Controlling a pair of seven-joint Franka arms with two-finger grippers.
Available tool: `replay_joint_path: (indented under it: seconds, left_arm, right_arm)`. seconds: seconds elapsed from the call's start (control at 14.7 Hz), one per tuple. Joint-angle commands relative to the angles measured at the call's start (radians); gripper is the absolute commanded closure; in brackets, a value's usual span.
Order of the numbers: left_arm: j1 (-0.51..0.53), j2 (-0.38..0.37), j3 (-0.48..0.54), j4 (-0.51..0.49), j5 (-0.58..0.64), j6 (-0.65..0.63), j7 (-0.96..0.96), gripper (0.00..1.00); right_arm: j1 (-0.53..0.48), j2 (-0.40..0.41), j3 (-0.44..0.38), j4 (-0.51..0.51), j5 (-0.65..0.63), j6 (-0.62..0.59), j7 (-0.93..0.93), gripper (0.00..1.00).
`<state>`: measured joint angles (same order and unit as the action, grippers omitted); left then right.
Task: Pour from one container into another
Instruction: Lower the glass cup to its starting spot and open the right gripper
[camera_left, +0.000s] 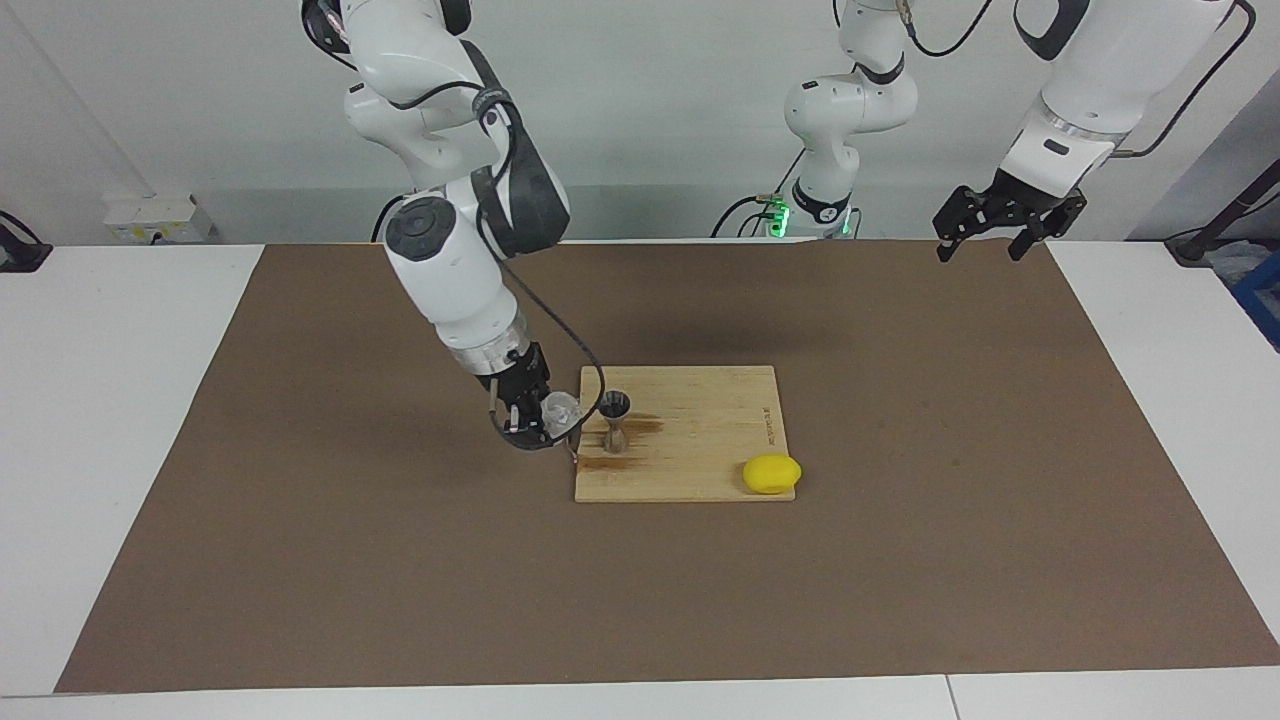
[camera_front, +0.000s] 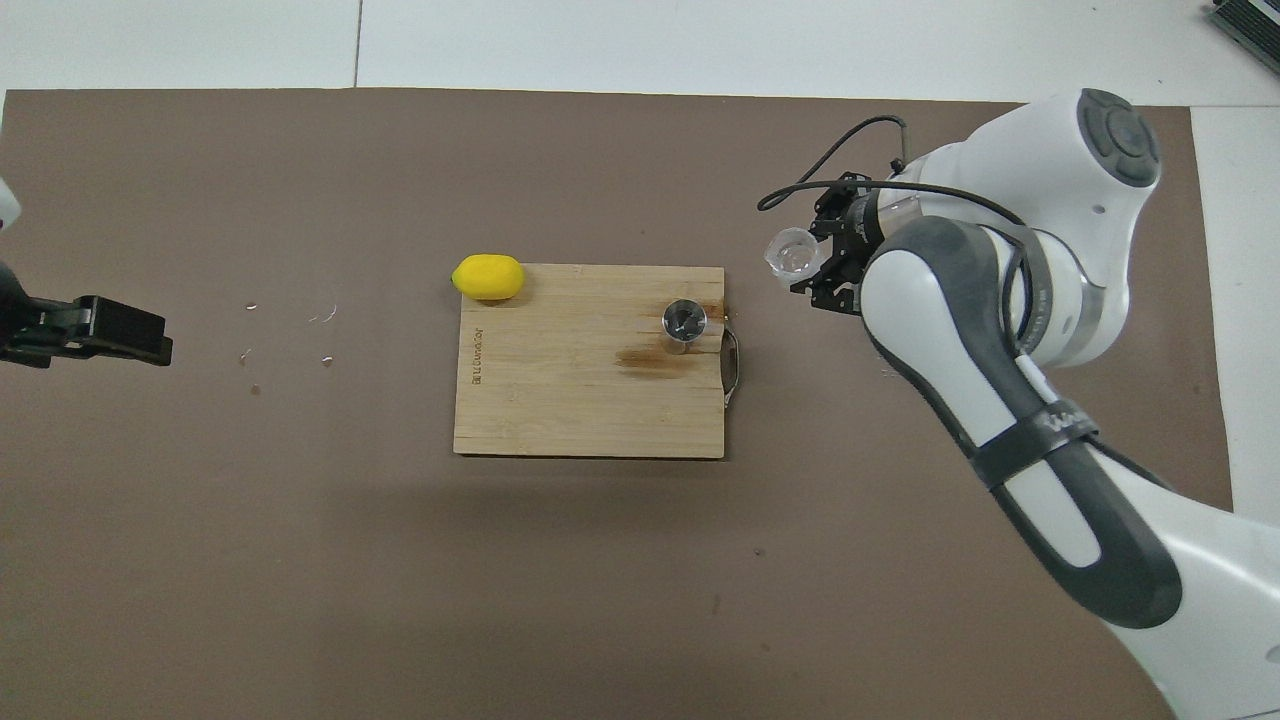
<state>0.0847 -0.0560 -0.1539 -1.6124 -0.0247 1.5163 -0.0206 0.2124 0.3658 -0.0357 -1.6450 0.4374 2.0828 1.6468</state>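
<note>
The small clear glass cup (camera_left: 561, 409) (camera_front: 794, 254) was held tilted in the air above the brown mat, just beside the wooden cutting board (camera_left: 700, 440). The shiny steel hourglass-shaped jigger (camera_left: 614, 422) (camera_front: 684, 326) stood upright on that board, near its handle end.

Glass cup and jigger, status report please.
Right tool shut on glass cup, over the mat. Left tool open, waiting. Jigger upright on board. Nothing in the way.

Light: bright, even, from above
Shadows: soft dark patches lay on the brown mat (camera_left: 900, 450) nearer the robots than the cutting board (camera_left: 700, 440)
Glare: faint on the steel jigger (camera_front: 684, 320)
Focus: both views were sharp, no motion blur
</note>
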Motion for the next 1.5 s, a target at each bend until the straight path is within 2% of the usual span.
replay_joint_path:
  seconds: [0.0,0.34,0.75,0.95,1.43]
  left_arm:
    - [0.001,-0.015,0.005,-0.020,-0.009,0.005,0.010,0.00]
    - [0.001,-0.015,0.005,-0.020,-0.009,0.005,0.010,0.00]
    - [0.001,-0.015,0.005,-0.020,-0.009,0.005,0.010,0.00]
    - [0.001,-0.015,0.005,-0.020,-0.009,0.005,0.010,0.00]
    - [0.001,-0.015,0.005,-0.020,-0.009,0.005,0.010,0.00]
  right_arm:
    - [-0.085,-0.050,0.011,-0.119,0.110,0.008,-0.152,1.00]
    - [-0.223,-0.050,0.011,-0.234,0.233,-0.009,-0.419,1.00]
    - [-0.336,0.002,0.011,-0.274,0.333,-0.053,-0.651,1.00]
    - [-0.373,0.024,0.011,-0.283,0.349,-0.061,-0.720,1.00]
    - [-0.387,0.021,0.008,-0.357,0.392,-0.043,-0.797,1.00]
